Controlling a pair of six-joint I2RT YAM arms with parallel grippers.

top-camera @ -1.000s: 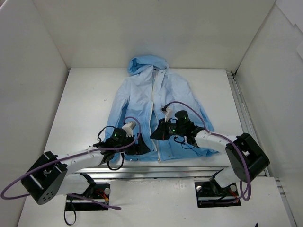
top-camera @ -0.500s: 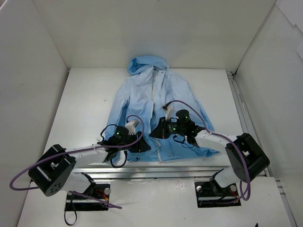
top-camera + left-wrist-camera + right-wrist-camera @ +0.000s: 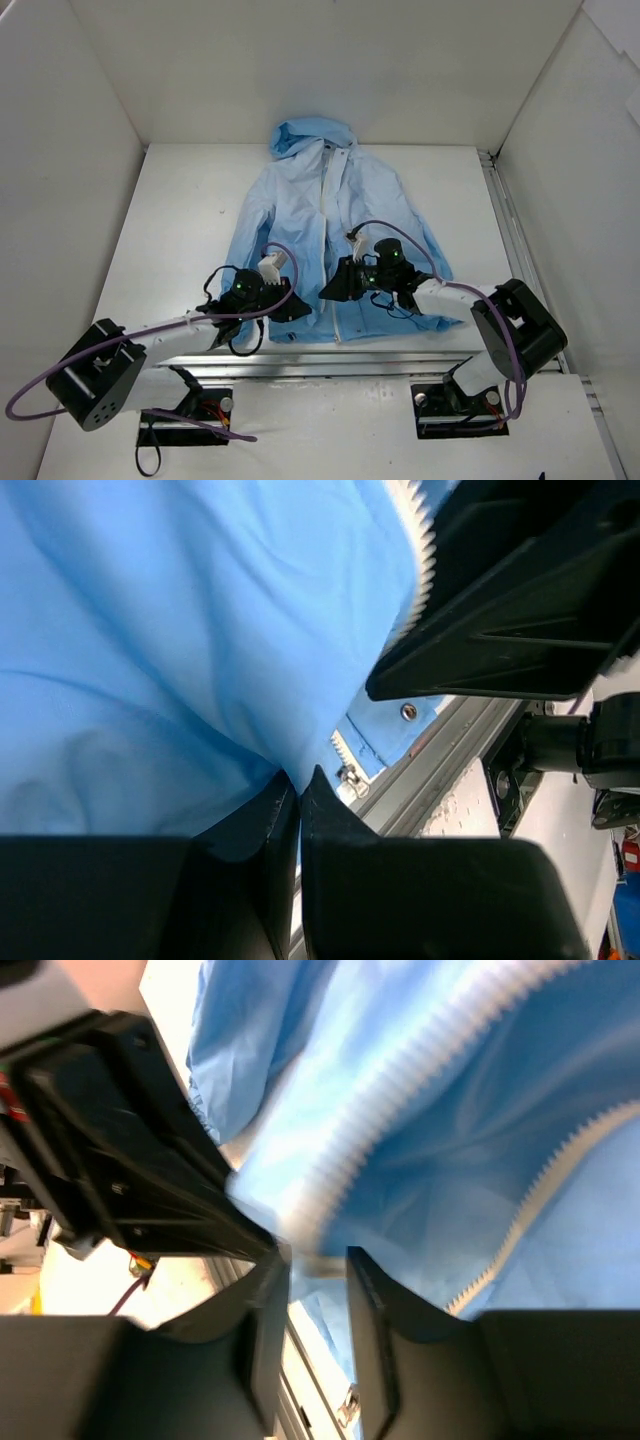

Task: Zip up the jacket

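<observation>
Light-blue jacket [image 3: 318,215] flat on white table [image 3: 180,220], left gripper [image 3: 291,782] with jaws closed pinching its fabric, right gripper [image 3: 317,1260] with jaws slightly apart astride white zipper edge [image 3: 400,1100]

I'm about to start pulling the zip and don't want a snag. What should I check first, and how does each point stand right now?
1. Hold of left gripper on jacket near the hem: ok, fingers pinch fabric.
2. Hold of right gripper on zipper strip: cannot tell, blurred.
3. Strip's two sides joined at the hem: not ok, they lie apart.
4. Slider seated: cannot tell; only a small metal piece shows there.
5. Garment spread flat: ok.
</observation>
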